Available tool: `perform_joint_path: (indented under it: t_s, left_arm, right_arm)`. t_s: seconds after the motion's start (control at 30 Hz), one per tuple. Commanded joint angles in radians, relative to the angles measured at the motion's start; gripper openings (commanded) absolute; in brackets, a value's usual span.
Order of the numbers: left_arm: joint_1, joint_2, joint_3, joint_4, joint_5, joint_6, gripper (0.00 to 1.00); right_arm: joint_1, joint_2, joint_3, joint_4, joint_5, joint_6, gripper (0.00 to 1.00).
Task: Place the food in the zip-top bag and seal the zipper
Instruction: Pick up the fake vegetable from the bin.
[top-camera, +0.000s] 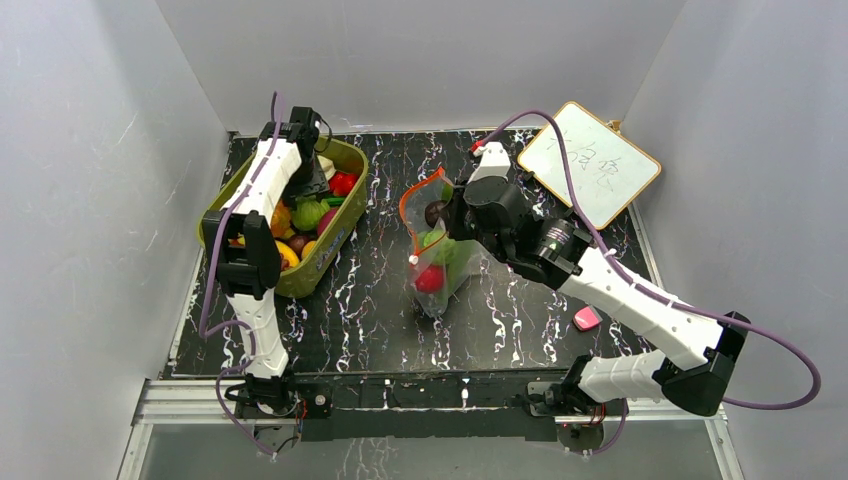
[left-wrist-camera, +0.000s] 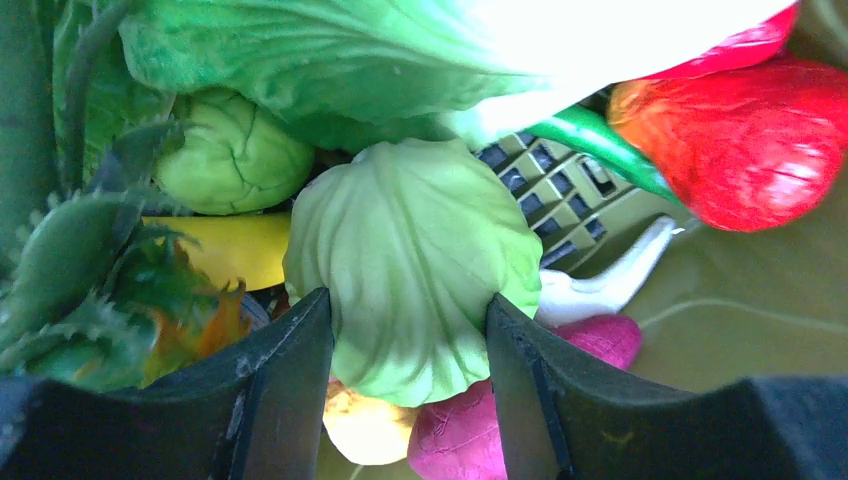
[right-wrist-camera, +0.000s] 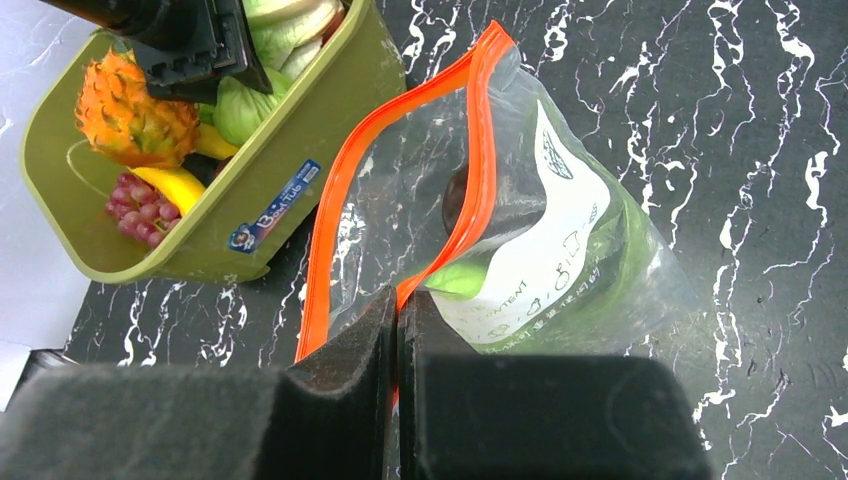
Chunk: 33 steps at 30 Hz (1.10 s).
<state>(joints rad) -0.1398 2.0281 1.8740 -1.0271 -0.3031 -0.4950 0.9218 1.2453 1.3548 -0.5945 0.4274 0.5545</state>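
left hand (left-wrist-camera: 408, 300) is down in the green tub (right-wrist-camera: 290, 170), fingers clamped on both sides of the pale cabbage (left-wrist-camera: 410, 230). other food is packed around it: red fruit (left-wrist-camera: 750, 130), pink piece (left-wrist-camera: 470, 430), yellow piece (left-wrist-camera: 230, 245). right hand (right-wrist-camera: 398, 298) is pinched tight on the orange zipper (right-wrist-camera: 480, 150) at the bag mouth. bag (right-wrist-camera: 600, 270) sits mid worktop (top-camera: 370, 300), just right of the tub, mouth gaping. red piece (top-camera: 430, 278) and something green are already inside.
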Motion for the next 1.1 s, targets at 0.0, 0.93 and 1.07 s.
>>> perform_joint_path:
  t_s: [0.0, 0.93, 1.07]
  left_arm:
    - [-0.019, -0.091, 0.076, -0.039, 0.027, -0.008, 0.26]
    - [-0.021, -0.402, 0.092, 0.115, 0.464, -0.017, 0.22]
    - [-0.021, -0.487, 0.01, 0.209, 0.621, -0.107, 0.21]
  right_arm:
    - [-0.002, -0.047, 0.004, 0.085, 0.024, 0.012, 0.0]
    - [-0.004, 0.022, 0.048, 0.032, 0.002, 0.076, 0.0]
    - [-0.008, 0.033, 0.061, 0.014, 0.02, 0.103, 0.0]
